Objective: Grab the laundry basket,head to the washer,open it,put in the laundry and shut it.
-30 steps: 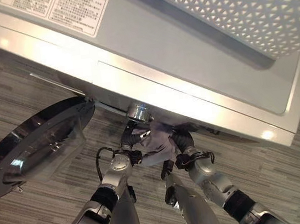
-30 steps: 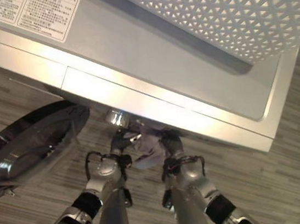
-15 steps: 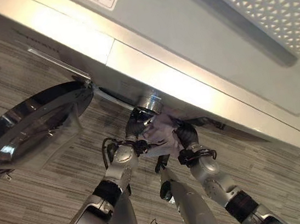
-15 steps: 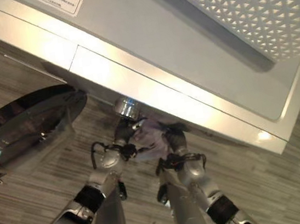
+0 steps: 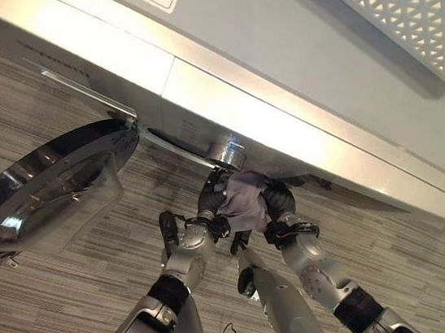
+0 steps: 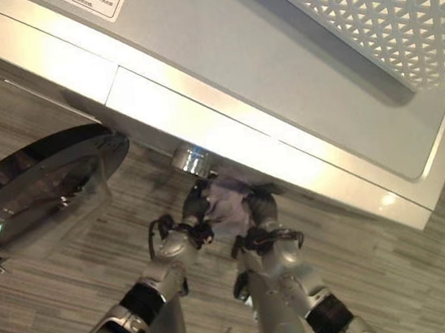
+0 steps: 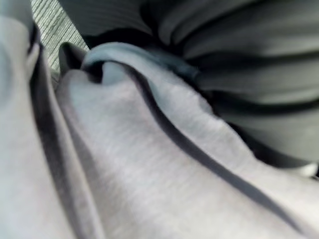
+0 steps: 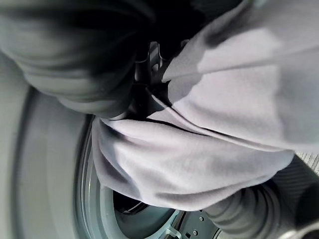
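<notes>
Left eye view is showing the washer (image 5: 294, 83) with its door (image 5: 50, 193) swung wide and the basket (image 5: 398, 4) sitting on top, while a grey garment is being held up between the left hand (image 5: 211, 205) and right hand just at the drum mouth, so the loading step is judged to be in hand. Left wrist view is showing the cloth (image 7: 124, 164) bunched close against a dark ribbed cover, and the right wrist view is showing it (image 8: 199, 149) hanging over the drum rim (image 8: 94, 209); which hand's fingers are clamped on it cannot be told. Next the cloth needs pushing deeper into the drum and releasing, then the door needs swinging shut.
</notes>
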